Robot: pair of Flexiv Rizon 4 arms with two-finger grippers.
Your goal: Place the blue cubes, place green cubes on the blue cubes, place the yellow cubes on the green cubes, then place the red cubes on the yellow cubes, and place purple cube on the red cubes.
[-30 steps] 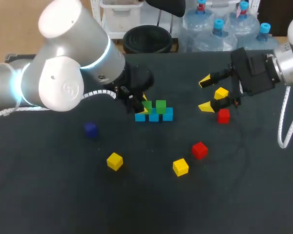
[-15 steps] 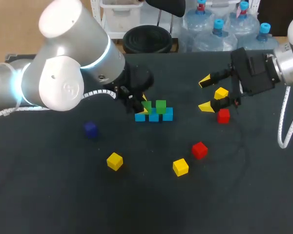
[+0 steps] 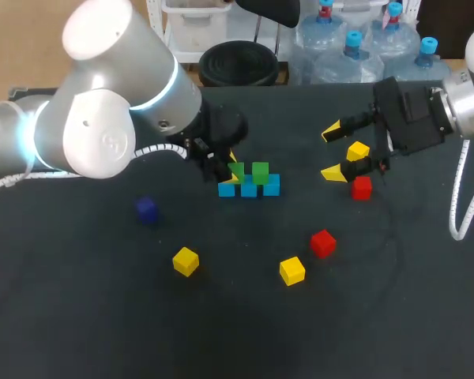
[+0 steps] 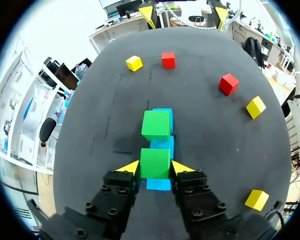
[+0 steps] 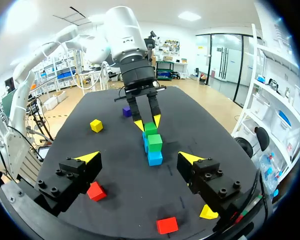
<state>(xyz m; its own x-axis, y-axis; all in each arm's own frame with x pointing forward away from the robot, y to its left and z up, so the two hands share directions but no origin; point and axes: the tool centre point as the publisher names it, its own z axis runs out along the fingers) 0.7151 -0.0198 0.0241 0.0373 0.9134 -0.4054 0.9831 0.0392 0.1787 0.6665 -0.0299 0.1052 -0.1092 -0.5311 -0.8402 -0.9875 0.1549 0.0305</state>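
Two yellow cubes are lying nearest on the dark worktop (image 3: 79,316): the left yellow cube (image 3: 186,260) and the middle yellow cube (image 3: 292,270), well apart from each other. Just beyond the middle one, the near red cube (image 3: 322,242) is sitting alone. Off to the left, the purple cube (image 3: 147,208) is resting by itself, apart from everything else.

Farther back, at mid-worktop, three blue cubes (image 3: 271,185) are standing side by side in a row with small gaps between them. The left gripper (image 4: 155,168), reaching in from the left arm, is clamping the held green cube (image 4: 155,162) from both sides, its yellow tips pressing against the cube's two faces. That cube is sitting over the gap between the left and middle blue cubes, level with the second green cube (image 3: 260,171), which is resting across the middle and right blue cubes. The two green cubes are standing just beside each other. The blue cube at the right end is helping to carry the second green cube.

Beyond and to the right, the far red cube (image 3: 362,188) and the far yellow cube (image 3: 358,150) are lying close by the right gripper (image 3: 332,151). The right gripper is hanging with its fingers spread wide apart, gripping nothing, and pointing toward the row of cubes.
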